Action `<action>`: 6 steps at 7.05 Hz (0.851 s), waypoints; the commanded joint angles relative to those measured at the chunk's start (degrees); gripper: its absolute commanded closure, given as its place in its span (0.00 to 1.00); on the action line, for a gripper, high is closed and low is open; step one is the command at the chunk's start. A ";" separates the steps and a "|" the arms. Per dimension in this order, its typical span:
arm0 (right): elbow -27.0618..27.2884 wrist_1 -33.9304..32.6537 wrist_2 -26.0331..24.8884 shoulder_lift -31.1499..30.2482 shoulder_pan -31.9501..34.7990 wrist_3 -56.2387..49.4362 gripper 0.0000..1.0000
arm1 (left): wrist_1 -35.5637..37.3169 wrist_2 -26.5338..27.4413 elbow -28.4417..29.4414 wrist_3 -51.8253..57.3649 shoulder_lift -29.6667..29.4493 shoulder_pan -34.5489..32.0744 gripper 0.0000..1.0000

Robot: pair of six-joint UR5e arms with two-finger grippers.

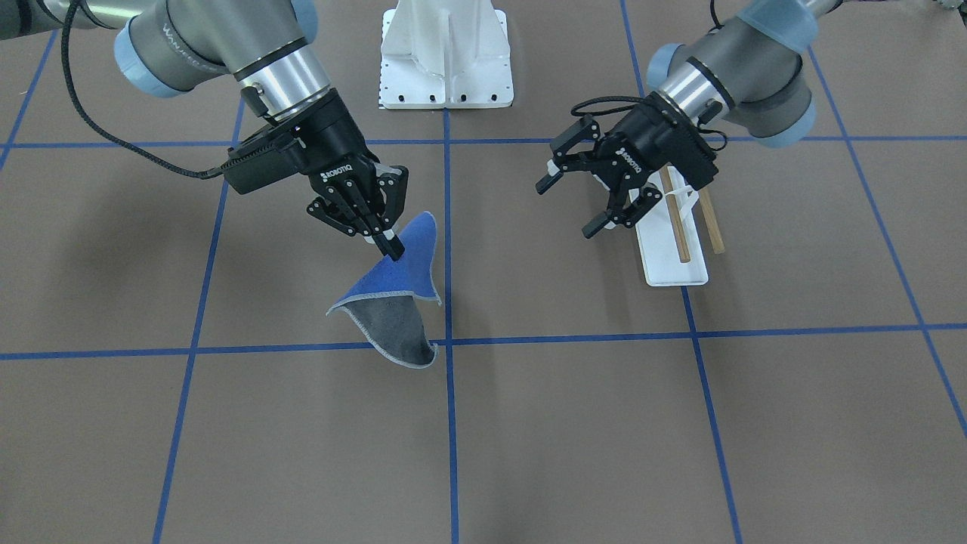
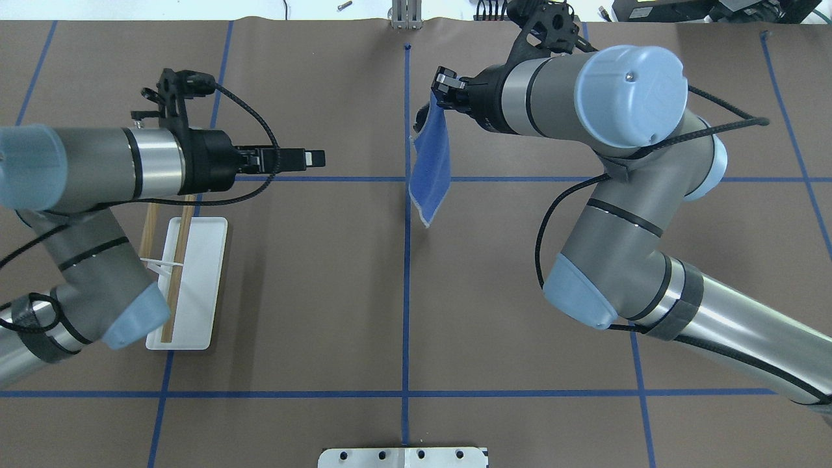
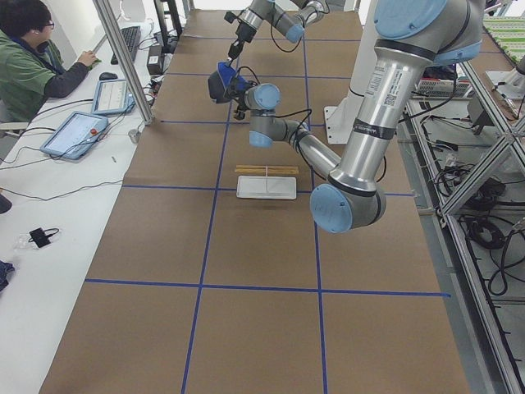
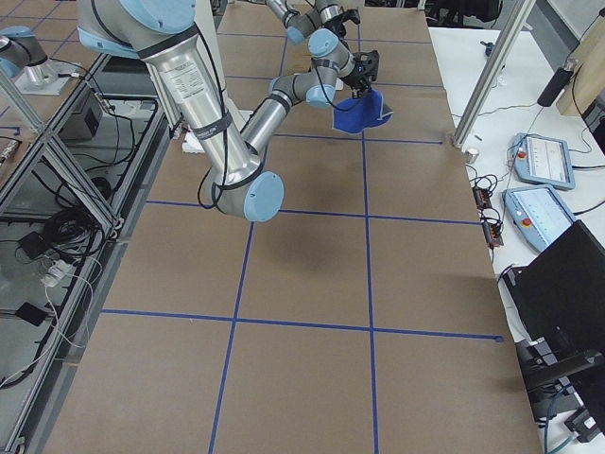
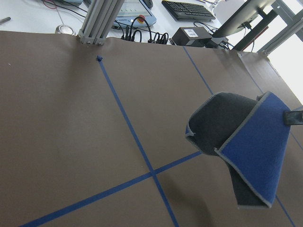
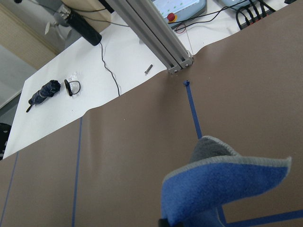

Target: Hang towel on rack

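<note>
Brown paper with a blue tape grid covers the table [image 2: 312,292]. At its left stands the rack [image 2: 201,260], with the left gripper [image 2: 314,156] raised near its far end, jaws spread wide and empty. Near the centre line the towel [image 2: 432,156] hangs in the air, pinched near its upper edge by the closed right gripper [image 2: 447,88]. It looks light and limp, folding on itself. A second hold on a free edge would likely spread it for draping.
</note>
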 commanded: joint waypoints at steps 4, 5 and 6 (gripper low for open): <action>-0.38 -4.61 -5.29 2.96 -2.53 5.98 1.00 | -0.31 20.02 1.39 -3.13 -5.70 15.11 0.03; -0.29 -4.61 -5.38 2.96 -3.23 5.98 1.00 | -0.31 23.68 1.57 -3.22 -6.14 15.11 0.08; 0.15 -4.61 -6.16 2.87 -4.20 5.98 1.00 | -0.23 27.28 1.57 -3.22 -6.84 15.11 0.08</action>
